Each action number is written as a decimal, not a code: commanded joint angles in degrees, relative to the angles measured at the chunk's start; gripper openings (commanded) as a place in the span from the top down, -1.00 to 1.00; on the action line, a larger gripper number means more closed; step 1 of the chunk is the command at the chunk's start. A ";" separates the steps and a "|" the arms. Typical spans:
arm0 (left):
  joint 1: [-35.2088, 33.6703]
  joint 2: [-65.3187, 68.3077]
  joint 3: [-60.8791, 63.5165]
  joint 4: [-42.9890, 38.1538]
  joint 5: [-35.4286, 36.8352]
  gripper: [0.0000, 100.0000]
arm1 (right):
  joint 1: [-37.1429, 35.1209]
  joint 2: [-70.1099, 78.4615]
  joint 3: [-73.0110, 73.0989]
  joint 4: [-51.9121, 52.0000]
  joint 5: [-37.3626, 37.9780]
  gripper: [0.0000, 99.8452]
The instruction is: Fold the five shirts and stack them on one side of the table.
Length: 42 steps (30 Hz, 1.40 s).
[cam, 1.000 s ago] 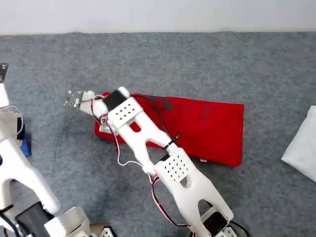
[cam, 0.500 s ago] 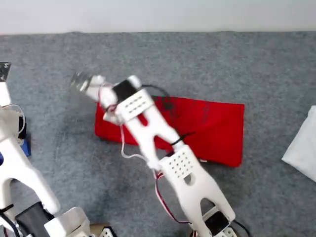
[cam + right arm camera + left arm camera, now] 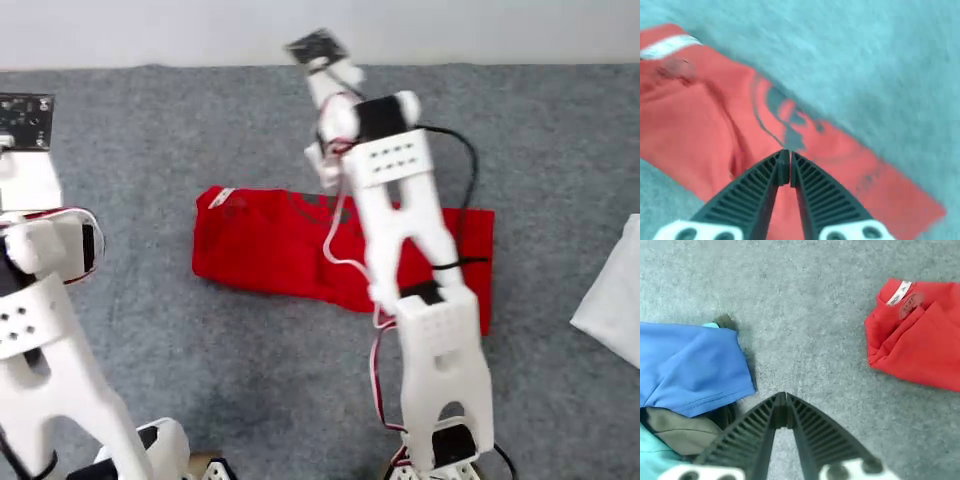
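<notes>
The red cloth shirt [image 3: 260, 250] lies folded long on the grey surface [image 3: 150, 130]. The left claw [image 3: 786, 410] and right claw [image 3: 785, 165] are closed and empty. Next, it probably needs folding in half.

White arms [image 3: 395, 160], blk ribbed fingers [image 3: 747, 435]

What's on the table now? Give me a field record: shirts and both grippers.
red shirt: folded, in the middle of the table
white shirt: at the high view's right edge, partly cut off
blue shirt: heaped with teal cloth and olive cloth, apart from the red shirt
left gripper: shut, empty, over bare table beside the heap
right gripper: shut, empty, over the red shirt's print
</notes>
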 commanded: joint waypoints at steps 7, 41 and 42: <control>-5.45 -1.93 1.01 1.23 0.53 0.98 | 14.46 -12.00 19.08 2.51 -9.67 0.83; -5.80 -1.93 1.19 1.32 0.62 0.98 | 26.42 11.65 23.21 -0.40 -15.12 0.43; -5.80 -1.93 1.19 1.32 0.62 0.98 | 26.15 12.26 23.21 -0.31 -15.03 0.43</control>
